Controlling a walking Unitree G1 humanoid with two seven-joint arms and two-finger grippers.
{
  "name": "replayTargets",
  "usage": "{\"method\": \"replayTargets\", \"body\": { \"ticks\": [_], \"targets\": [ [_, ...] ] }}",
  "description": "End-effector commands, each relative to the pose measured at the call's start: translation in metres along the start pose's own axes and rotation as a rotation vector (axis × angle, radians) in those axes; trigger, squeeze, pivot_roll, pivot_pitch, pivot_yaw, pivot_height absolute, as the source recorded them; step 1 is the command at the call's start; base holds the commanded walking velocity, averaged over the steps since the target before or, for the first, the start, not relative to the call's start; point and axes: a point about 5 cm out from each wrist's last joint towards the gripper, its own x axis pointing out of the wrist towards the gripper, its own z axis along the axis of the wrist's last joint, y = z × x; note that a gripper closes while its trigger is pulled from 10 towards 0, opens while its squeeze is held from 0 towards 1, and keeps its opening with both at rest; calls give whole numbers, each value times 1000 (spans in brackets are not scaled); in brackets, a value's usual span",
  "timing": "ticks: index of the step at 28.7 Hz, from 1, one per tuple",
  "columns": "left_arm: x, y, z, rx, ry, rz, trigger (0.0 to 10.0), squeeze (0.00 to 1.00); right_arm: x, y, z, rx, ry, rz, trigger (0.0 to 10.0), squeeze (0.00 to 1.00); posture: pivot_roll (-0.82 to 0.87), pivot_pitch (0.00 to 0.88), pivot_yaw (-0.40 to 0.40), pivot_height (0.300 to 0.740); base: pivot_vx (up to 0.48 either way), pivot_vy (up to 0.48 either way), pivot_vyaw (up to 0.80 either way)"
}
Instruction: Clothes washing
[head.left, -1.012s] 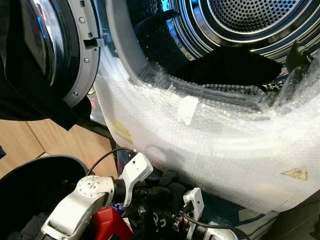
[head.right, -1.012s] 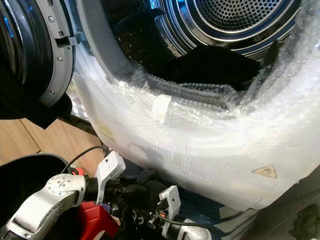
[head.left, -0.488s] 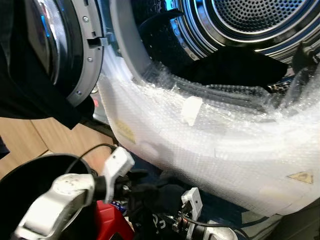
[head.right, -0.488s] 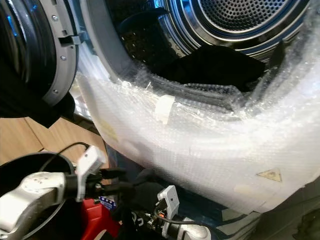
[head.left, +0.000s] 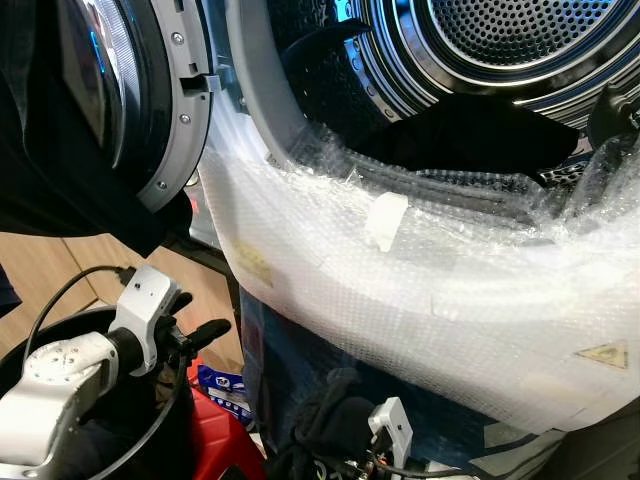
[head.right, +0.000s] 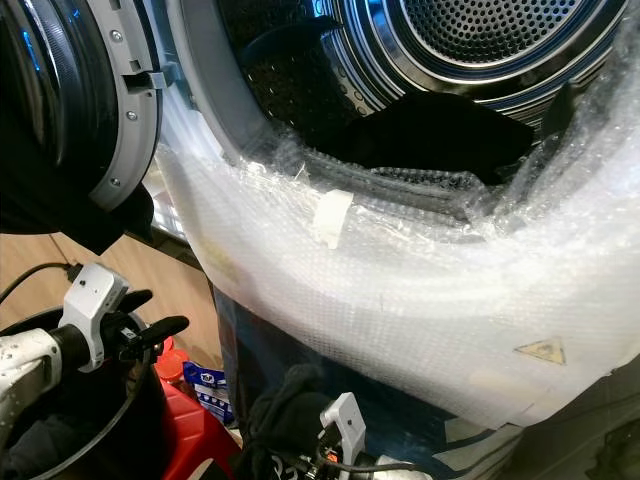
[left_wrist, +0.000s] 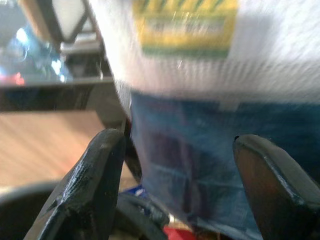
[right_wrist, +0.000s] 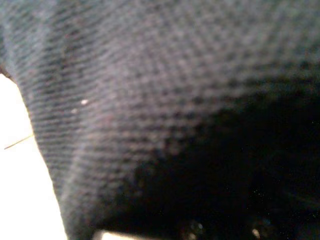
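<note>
- The washing machine (head.left: 330, 300) fills the upper and right parts of the head views, its front wrapped in clear bubble wrap (head.left: 430, 290); a yellow warning sticker (head.left: 600, 353) shows through the wrap at lower right.
- The round door (head.left: 130, 100) stands swung open at upper left, and the perforated steel drum (head.left: 520, 40) sits at upper right.
- A dark garment (head.left: 480, 135) lies in the drum mouth, just behind the wrapped lower rim.
- The left gripper (head.left: 195, 335) hangs at lower left, above the rim of a black basket (head.left: 20, 350); in the left wrist view its two black fingers (left_wrist: 95, 185) stand wide apart with nothing between them, facing the machine's blue lower panel.
- The right gripper (head.left: 335, 430) sits at bottom centre, bundled in dark cloth (head.right: 285, 405); the right wrist view shows dark knit fabric (right_wrist: 150, 100) pressed up close. I cannot tell how its fingers stand.
- A red object (head.left: 215, 440) lies at the bottom between basket and machine.
- Pale wood flooring (head.left: 40, 270) shows at left.
</note>
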Motion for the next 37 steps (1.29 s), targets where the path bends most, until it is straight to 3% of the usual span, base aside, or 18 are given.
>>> {"method": "replayTargets", "body": {
  "ticks": [1,2,3,4,6,8,14,20,27,32,37],
  "targets": [
    [-1,7,-2,42,-9,85,10000,0,1,2,8,-40,-21,28,0,0,128,0,1,740,0,0,0],
    [0,11,-5,52,-7,149,10000,0,0,3,9,-45,-21,32,0,0,129,0,-2,740,0,0,0],
    [1,21,-12,12,-24,293,10000,0,-3,5,10,-58,-19,46,0,0,124,0,-9,740,0,0,0],
    [1,21,-12,12,-24,293,10000,0,-3,5,10,-58,-19,46,0,0,124,0,-9,740,0,0,0],
    [0,31,-26,-11,-38,507,10000,0,-8,11,14,-84,-29,72,0,0,116,0,-12,740,0,0,0],
    [-2,32,-32,-26,-60,584,10000,0,-13,15,19,-99,-43,85,0,0,108,0,-18,740,0,0,0],
    [-1,26,-49,-11,-60,648,10000,0,-22,25,33,-146,-89,86,0,0,98,0,-16,740,0,0,0],
    [6,15,-64,11,-40,647,10000,0,-30,55,58,-212,-158,160,0,0,70,0,-12,740,0,0,0],
    [12,16,-61,9,-68,654,10000,0,-43,86,100,-262,-292,257,0,0,59,0,-12,740,0,0,0],
    [13,16,-63,2,-62,656,10000,0,-46,98,116,-280,-330,308,0,0,49,0,-8,740,0,0,0],
    [16,13,-66,11,-59,639,10000,0,-47,115,156,-320,-461,397,0,0,59,0,-9,740,0,0,0]
  ]
}}
